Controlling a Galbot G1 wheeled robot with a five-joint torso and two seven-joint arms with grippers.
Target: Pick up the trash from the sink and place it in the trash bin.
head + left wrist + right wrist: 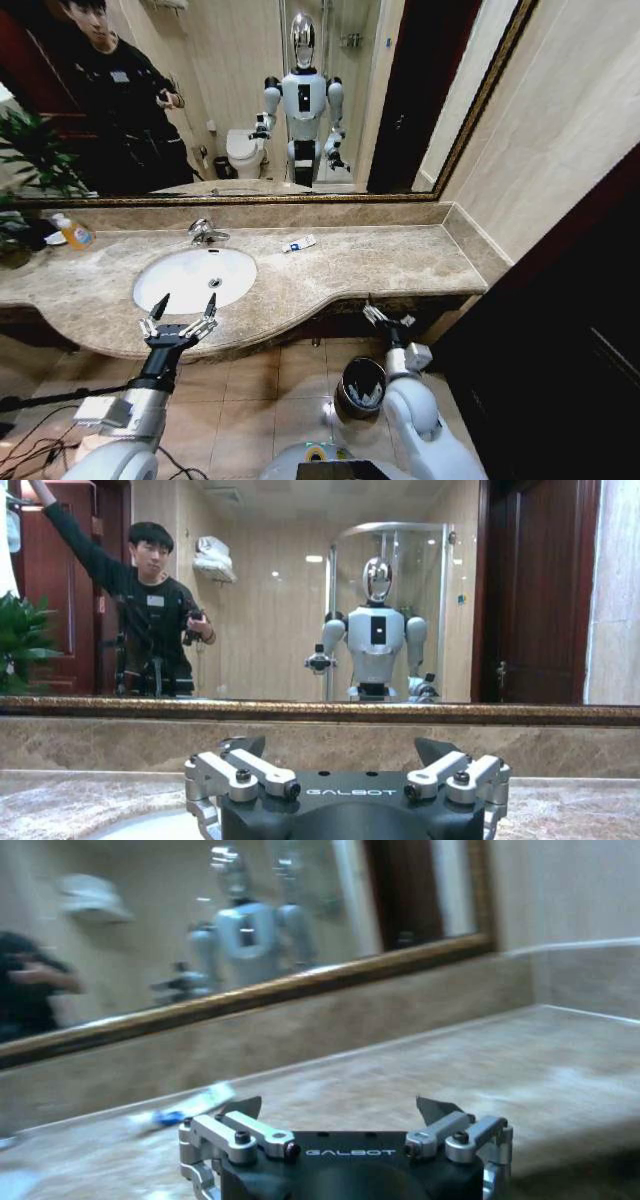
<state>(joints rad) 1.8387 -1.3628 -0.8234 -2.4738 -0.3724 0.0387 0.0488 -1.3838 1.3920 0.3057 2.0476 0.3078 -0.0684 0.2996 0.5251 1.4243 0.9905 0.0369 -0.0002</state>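
Observation:
The white oval sink is set in the beige marble counter, with a chrome tap behind it. My left gripper hovers over the basin's front rim, open, with nothing between its fingers; in the left wrist view it faces the mirror with the basin's edge below. A white-and-blue tube of trash lies on the counter to the right of the tap, outside the basin. My right gripper is open at the counter's front edge and looks toward that tube. The dark round trash bin stands on the floor below, with pale bits inside.
A bottle of orange liquid and a potted plant stand at the counter's left end. A large mirror runs along the back wall. A side wall closes off the counter on the right. A dark door panel is close on my right.

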